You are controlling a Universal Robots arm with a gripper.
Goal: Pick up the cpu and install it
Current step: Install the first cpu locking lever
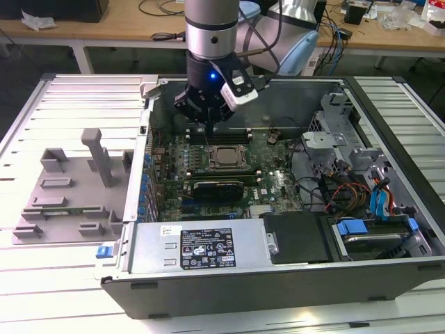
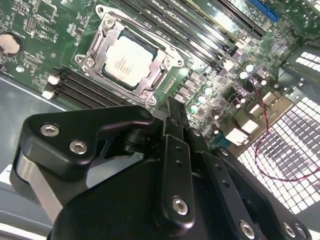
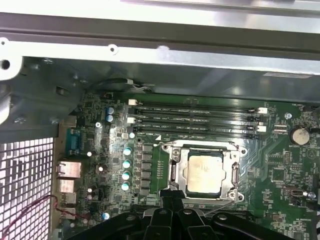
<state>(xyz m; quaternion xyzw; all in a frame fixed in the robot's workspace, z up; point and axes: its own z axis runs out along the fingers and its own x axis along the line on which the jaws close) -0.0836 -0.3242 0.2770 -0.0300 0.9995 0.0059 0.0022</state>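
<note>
Already in its socket: the cpu (image 3: 206,172) lies seated, with the claw (image 2: 172,105) above the board

We judge the install step to be at or near its end, since the chip rests flat and square in the socket, not in the claw. Whatever follows, we think, calls for a clean, straight path. The tips hang close over the motherboard (image 1: 278,184), and thin metal edges and small parts stand all around them.

Nearest the wrist cameras is the claw itself. Its fingers (image 2: 172,130) look drawn together into one narrow point, and we see nothing between them (no chip, no cable). We cannot make out contact with anything. In the exterior view it hovers over the board close to the socket.

Just past the tips lies the cpu, silver top up, ringed by the socket frame (image 3: 235,175). Beyond it run the memory slots (image 3: 197,116), and behind those rises the case wall (image 3: 175,75). Well apart, on the desk (image 1: 69,278) at the exterior view's left, stands the grey fixture tray (image 1: 62,202).
</note>
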